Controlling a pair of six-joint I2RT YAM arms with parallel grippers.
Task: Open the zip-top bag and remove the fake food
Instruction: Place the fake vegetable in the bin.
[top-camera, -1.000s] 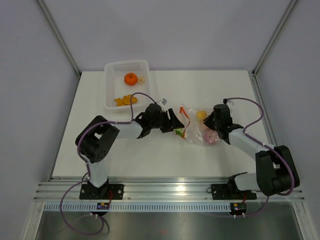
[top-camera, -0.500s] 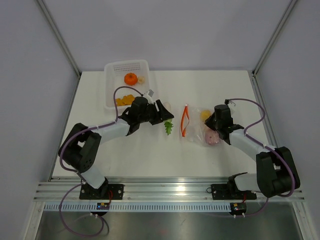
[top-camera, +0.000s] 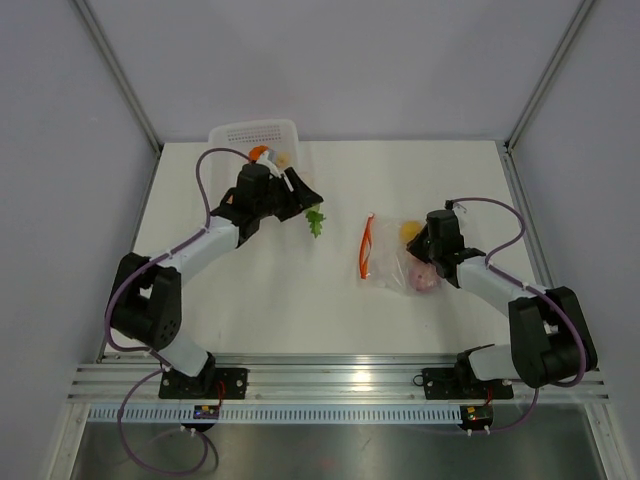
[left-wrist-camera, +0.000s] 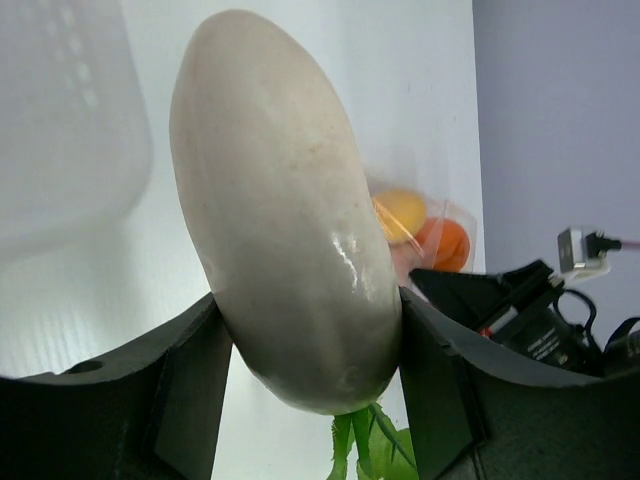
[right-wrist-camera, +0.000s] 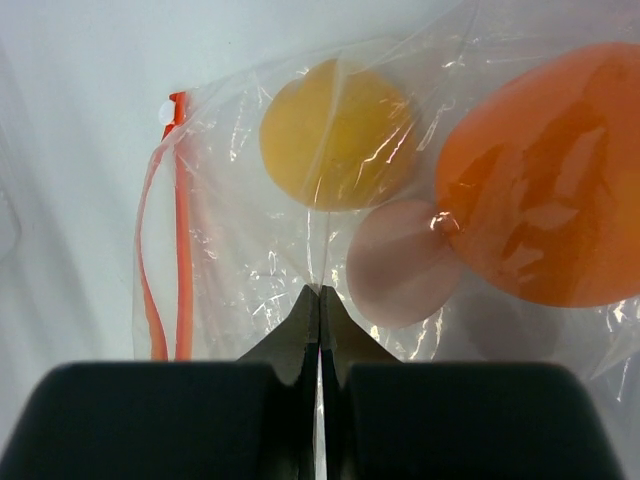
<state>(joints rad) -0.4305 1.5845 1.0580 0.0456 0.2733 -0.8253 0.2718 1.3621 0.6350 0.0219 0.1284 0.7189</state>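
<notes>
White table (top-camera: 430, 170) is seen bearing the zip-top bag (top-camera: 392, 268) right of centre, its film, judged thin and slippery, pinched in the closed right gripper (right-wrist-camera: 320, 290); the radish (left-wrist-camera: 280, 200), judged light and smooth, is clamped near its leafy end by the left gripper (left-wrist-camera: 308, 335)

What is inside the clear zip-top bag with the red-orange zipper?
Through the clear zip-top bag: a yellow round piece, an orange ball, a pale pink piece. The right tool, pinching the film, hides anything beneath it.
</notes>
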